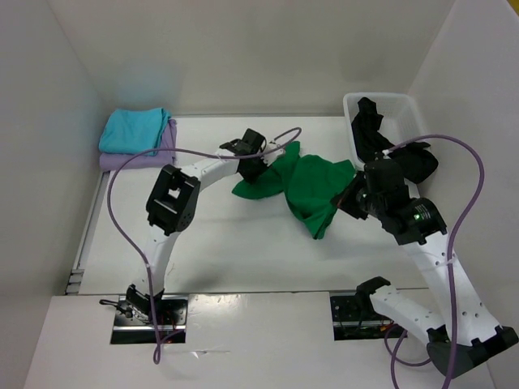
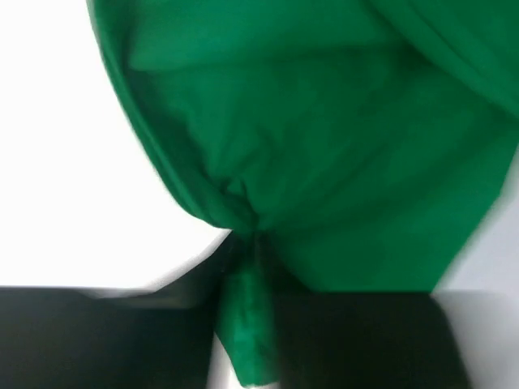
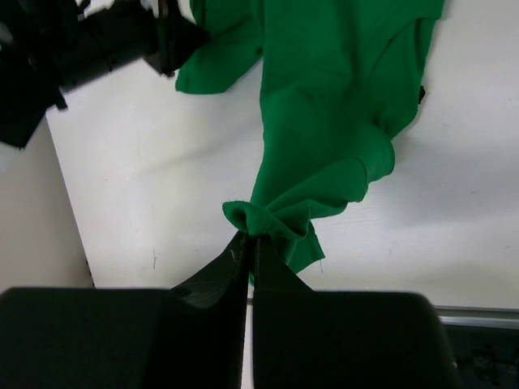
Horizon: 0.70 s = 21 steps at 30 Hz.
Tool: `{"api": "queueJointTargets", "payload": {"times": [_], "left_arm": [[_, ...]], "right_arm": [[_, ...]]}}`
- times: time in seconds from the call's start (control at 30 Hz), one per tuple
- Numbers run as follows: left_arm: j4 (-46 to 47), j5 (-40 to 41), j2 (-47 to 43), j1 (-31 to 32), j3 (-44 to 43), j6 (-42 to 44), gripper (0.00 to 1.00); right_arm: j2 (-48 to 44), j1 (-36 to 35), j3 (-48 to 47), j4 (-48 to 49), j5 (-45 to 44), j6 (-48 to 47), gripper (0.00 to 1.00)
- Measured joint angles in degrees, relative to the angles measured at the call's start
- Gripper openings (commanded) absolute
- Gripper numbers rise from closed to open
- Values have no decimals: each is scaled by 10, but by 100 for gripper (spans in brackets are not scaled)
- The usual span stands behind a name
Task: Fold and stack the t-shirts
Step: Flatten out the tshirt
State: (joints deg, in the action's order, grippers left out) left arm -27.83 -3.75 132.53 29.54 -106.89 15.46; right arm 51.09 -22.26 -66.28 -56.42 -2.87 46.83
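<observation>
Pinching a fold of the green t-shirt (image 3: 324,121), the right fingers (image 3: 229,263) are closed tight on its edge. Cloth from the same shirt bunches between the left fingers (image 2: 186,332), but blur hides whether they clamp it. The shirt lies crumpled on the bench (image 1: 243,243) between both arms. At the far left, a folded turquoise t-shirt (image 1: 134,130) sits on a folded lavender t-shirt (image 1: 136,160). A black t-shirt (image 1: 369,121) spills over the white bin (image 1: 403,104) at the far right.

matt cloth green shirt (image 1: 312,188), smooth plastic bin (image 1: 350,130)
</observation>
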Motion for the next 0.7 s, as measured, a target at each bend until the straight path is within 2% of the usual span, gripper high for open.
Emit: {"api": "queueJointTargets", "payload": {"times": [0.13,0.27,0.3,0.33,0.37,0.4,0.47,0.5,0.53,0.7], "left_arm": [[41,17,-71,9,122,42,0],[20,22,-172,-5,263,83,0],[1,21,-201,-13,298,92,5],[-21,21,-233,-21,336,104,14],[-51,19,-262,-29,367,120,56],[-86,18,-290,-38,393,137,70],[-158,10,-346,-54,430,158,85],[-188,4,-372,-60,438,166,92],[-211,-3,-397,-68,441,172,93],[-248,-64,-472,-135,380,156,95]], "right_arm": [[-4,13,0,-2,-2,-1,0],[-5,14,0,-1,1,-5,0],[-5,16,0,-1,2,-8,0],[-5,16,0,-1,3,-10,0],[-5,17,0,-1,5,-14,0],[-5,17,0,-1,7,-17,0],[-5,18,0,2,13,-21,0],[-4,18,0,3,16,-22,0],[-3,18,0,4,20,-24,0],[-1,18,3,17,32,-29,0]]}}
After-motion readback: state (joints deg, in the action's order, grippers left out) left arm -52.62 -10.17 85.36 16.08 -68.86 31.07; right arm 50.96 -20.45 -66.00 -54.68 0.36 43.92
